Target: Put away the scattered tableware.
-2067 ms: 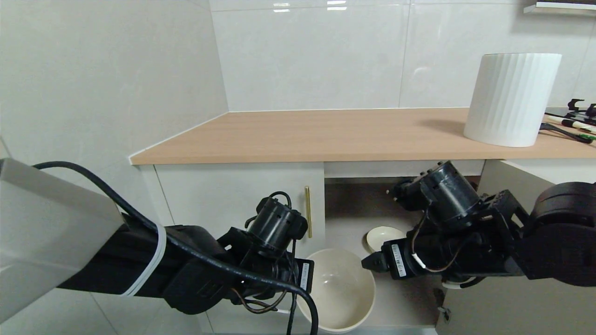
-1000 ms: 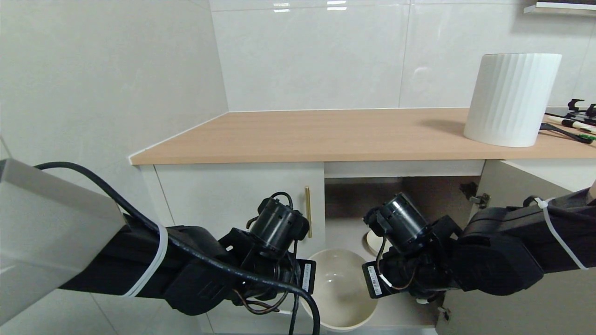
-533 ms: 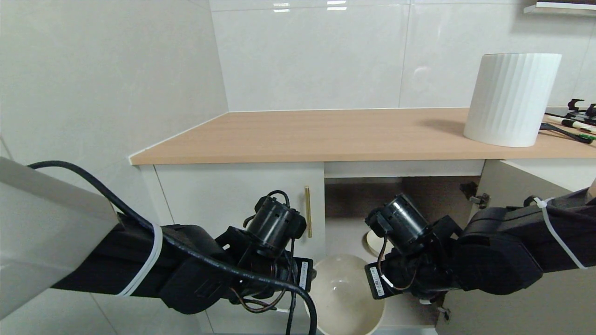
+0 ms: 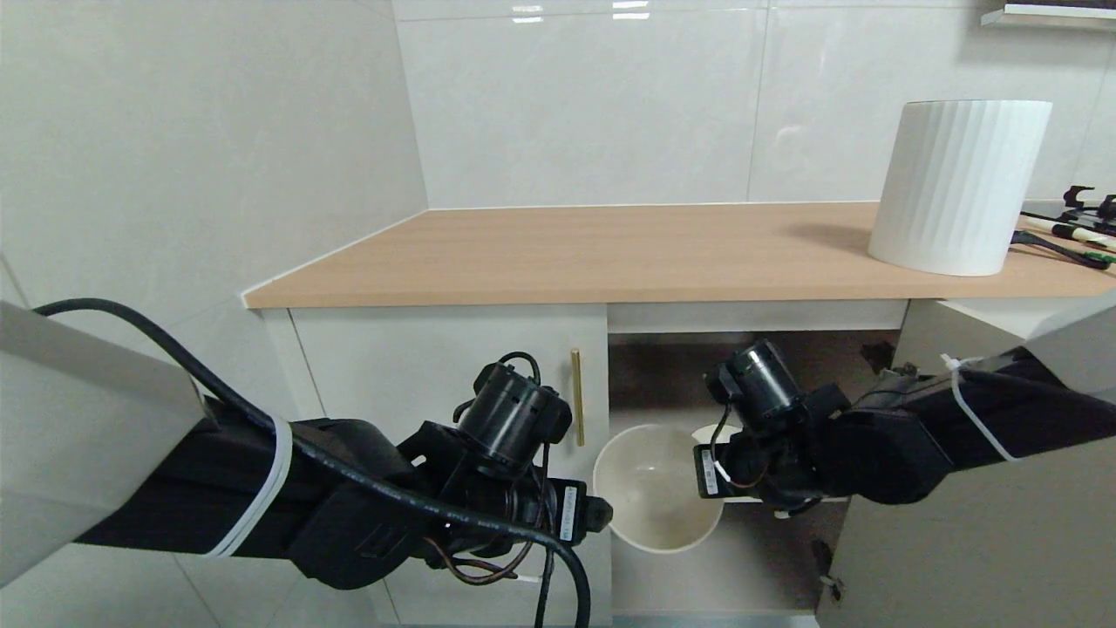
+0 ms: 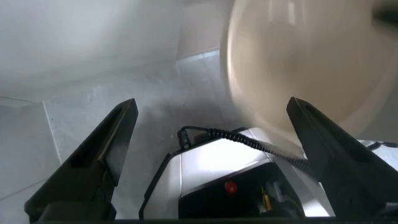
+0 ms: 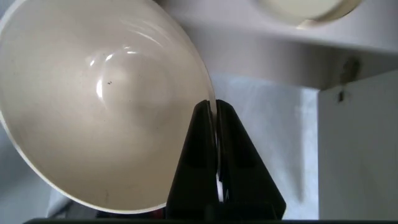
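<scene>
A large cream bowl (image 4: 654, 488) hangs tilted in front of the open cabinet, its inside facing me. My right gripper (image 4: 708, 478) is shut on the bowl's right rim; the right wrist view shows its fingers (image 6: 216, 134) pinching the rim of the bowl (image 6: 106, 99). My left gripper (image 4: 602, 516) sits just left of and below the bowl, and in the left wrist view this gripper (image 5: 211, 106) is open, its fingers wide apart and the bowl (image 5: 305, 62) beyond them. A small cream plate (image 4: 711, 431) lies on the cabinet shelf behind the bowl, the same plate (image 6: 305, 9) showing past the rim.
The cabinet's right door (image 4: 959, 541) stands open by my right arm. The left door with its brass handle (image 4: 576, 397) is closed. On the wooden countertop (image 4: 610, 253) stand a white ribbed container (image 4: 959, 187) and some utensils (image 4: 1077, 231) at the far right.
My right gripper swung in and closed on the bowl's rim. The left gripper let go. The bowl has moved toward the cabinet opening with the right arm.
</scene>
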`<state>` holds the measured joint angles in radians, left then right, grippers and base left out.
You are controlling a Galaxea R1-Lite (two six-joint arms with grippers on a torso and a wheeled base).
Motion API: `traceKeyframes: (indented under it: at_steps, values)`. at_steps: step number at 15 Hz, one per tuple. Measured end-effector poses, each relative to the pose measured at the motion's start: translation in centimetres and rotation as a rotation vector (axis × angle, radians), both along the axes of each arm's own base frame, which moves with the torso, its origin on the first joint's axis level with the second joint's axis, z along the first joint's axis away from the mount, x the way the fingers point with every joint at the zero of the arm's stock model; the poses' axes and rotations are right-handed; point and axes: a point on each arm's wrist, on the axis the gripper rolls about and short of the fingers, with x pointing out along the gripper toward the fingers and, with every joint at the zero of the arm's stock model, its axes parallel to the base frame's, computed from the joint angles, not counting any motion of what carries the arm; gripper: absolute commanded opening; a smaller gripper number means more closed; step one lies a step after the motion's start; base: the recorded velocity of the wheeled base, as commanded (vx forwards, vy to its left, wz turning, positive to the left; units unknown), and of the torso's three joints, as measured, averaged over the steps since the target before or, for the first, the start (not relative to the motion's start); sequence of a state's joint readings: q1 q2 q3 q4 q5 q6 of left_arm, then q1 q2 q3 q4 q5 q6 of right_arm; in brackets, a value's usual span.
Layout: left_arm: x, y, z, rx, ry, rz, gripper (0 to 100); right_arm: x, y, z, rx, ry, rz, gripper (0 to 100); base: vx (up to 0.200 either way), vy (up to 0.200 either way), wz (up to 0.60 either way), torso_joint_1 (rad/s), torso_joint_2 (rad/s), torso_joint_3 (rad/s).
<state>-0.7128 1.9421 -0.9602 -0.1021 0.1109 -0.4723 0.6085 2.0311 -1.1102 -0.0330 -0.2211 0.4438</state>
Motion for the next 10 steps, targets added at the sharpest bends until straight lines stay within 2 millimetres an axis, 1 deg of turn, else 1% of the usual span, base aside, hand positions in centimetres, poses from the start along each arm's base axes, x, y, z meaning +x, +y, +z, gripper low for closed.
traceKeyframes:
  at_steps: [3, 5, 7, 10]
  values:
    - [0.0, 0.0, 0.1, -0.003, -0.003, -0.001, 100, 3.7, -1.5, -1.7, 0.018, 0.008, -0.129, 0, 0.000, 0.000, 0.00, 0.000, 0.00, 0.000]
    - [-0.1, 0.0, 0.2, -0.004, -0.004, -0.001, 100, 6.0, -2.8, -2.9, 0.022, 0.013, -0.201, 0, 0.000, 0.000, 0.00, 0.000, 0.00, 0.000]
    - [-0.1, 0.0, 0.2, -0.004, -0.005, -0.001, 100, 7.5, -3.8, -3.8, 0.023, 0.016, -0.242, 0, 0.000, 0.000, 0.00, 0.000, 0.00, 0.000]
    - [0.0, 0.0, 0.2, -0.004, -0.005, -0.001, 100, 9.2, -5.3, -5.0, 0.038, 0.002, -0.300, 0, 0.000, 0.000, 0.00, 0.000, 0.00, 0.000]
